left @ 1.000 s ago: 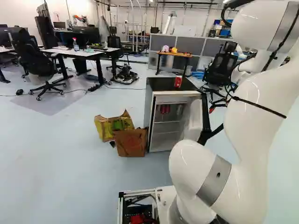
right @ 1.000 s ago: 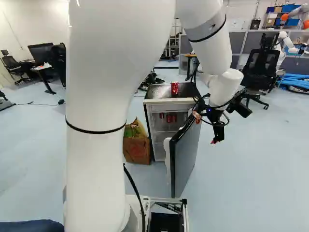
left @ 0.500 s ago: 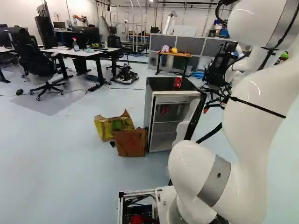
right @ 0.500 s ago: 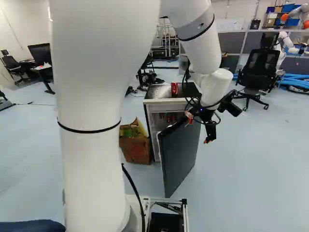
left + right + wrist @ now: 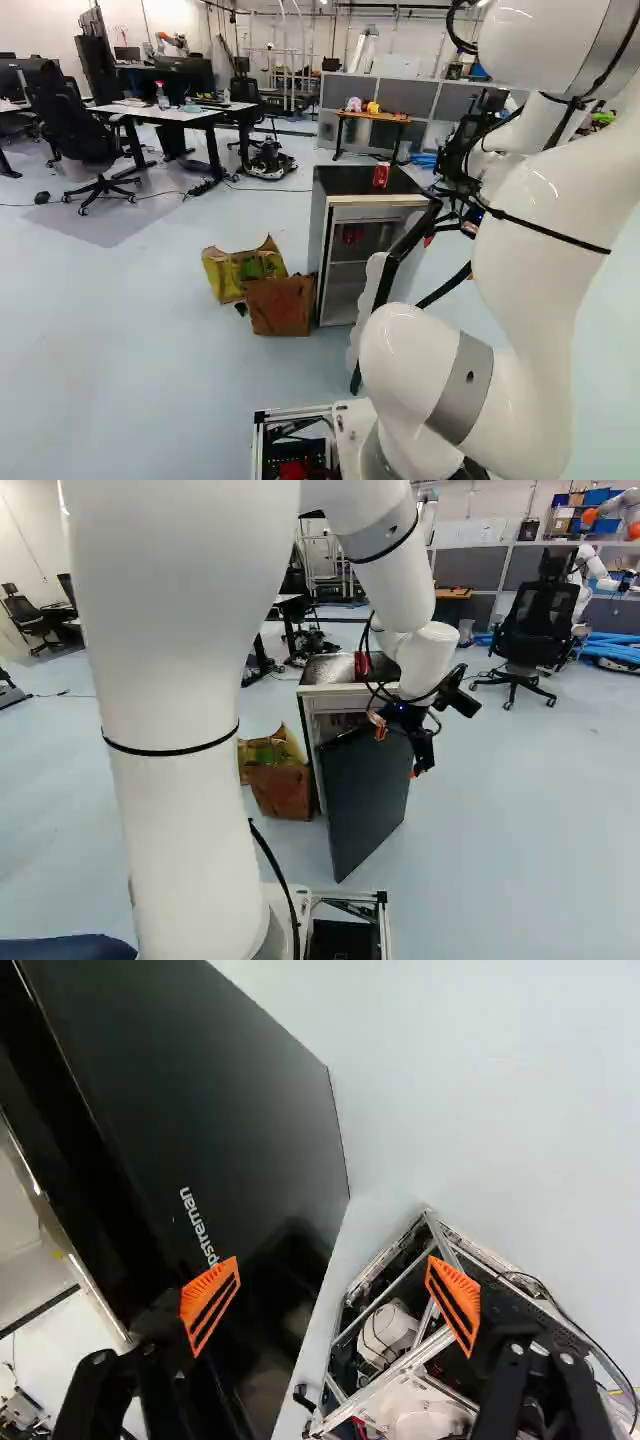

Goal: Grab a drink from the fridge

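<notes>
Count: 1 fridge (image 5: pixel 320 240), 1 door (image 5: pixel 365 800), 1 red can (image 5: pixel 361 664) upright on fridge top, some red cans (image 5: pixel 352 234) inside on the upper level (exact qty can't tell). 2 cartons on floor L of fridge in L base view: 1 yellow carton (image 5: pixel 226 274), 1 brown carton (image 5: pixel 280 306) in front of it. 1 claw (image 5: pixel 397 748).

Diff vs 1 s ago: door swung twd closed, its free edge now covers more of the opening in R base view; inside cans harder to see there. Arm + claw shifted L in same view, same way as door. Base hasn't moved; can on top, cartons same spots.

Claw: fingers wide apart, orange pads (image 5: pixel 209 1303) facing each other w/ clear gap. It's at outer side of door, near top; contact w/ door can't tell. Base frame (image 5: pixel 412 1357) shows btwn + beyond fingers in wrist view.

Drink pos rel. to claw: top can is higher, up-L of it in R base view, well outside the pads. Inside cans are across the door from claw.
</notes>
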